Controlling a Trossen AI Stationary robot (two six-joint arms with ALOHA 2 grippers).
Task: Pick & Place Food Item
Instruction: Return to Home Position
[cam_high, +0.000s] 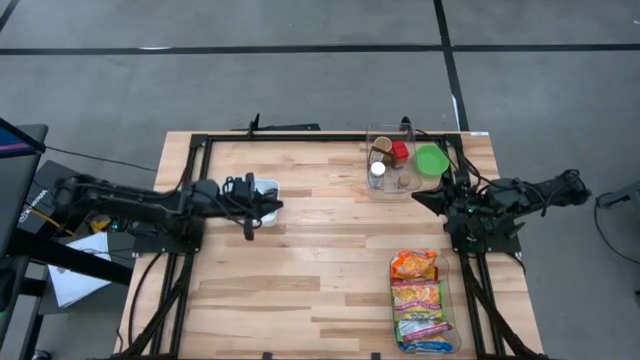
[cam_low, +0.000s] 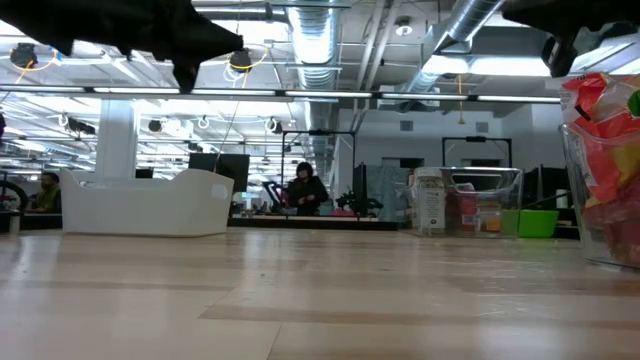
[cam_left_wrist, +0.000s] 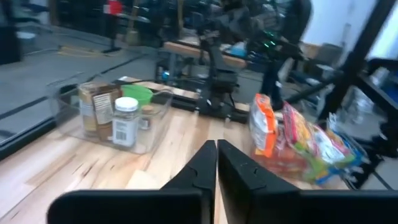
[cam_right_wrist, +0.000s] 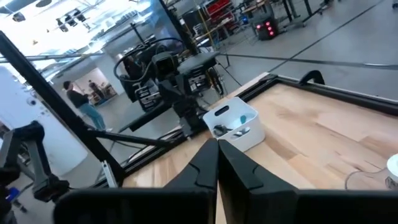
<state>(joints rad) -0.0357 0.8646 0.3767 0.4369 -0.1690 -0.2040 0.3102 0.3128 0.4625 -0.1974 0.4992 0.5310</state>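
Bright snack packets (cam_high: 420, 300) lie in a clear bin (cam_high: 452, 318) at the table's near right; the left wrist view shows the packets (cam_left_wrist: 298, 140) too. A clear container (cam_high: 372, 188) at the far right holds jars (cam_left_wrist: 126, 121). A white bin (cam_right_wrist: 233, 124) stands left of centre. My left gripper (cam_high: 278, 207) hangs shut over that white bin (cam_high: 268, 187), its fingers (cam_left_wrist: 205, 163) pressed together with nothing between them. My right gripper (cam_high: 416, 198) is shut too, above the table just near of the jar container, its fingers (cam_right_wrist: 205, 163) closed on nothing.
A green bowl (cam_high: 432, 160) sits beside the jar container. A black frame (cam_high: 300, 136) runs along the table's far and side edges. Bare wood (cam_high: 320, 260) lies in the middle and near left. People (cam_low: 305, 188) show in the room beyond.
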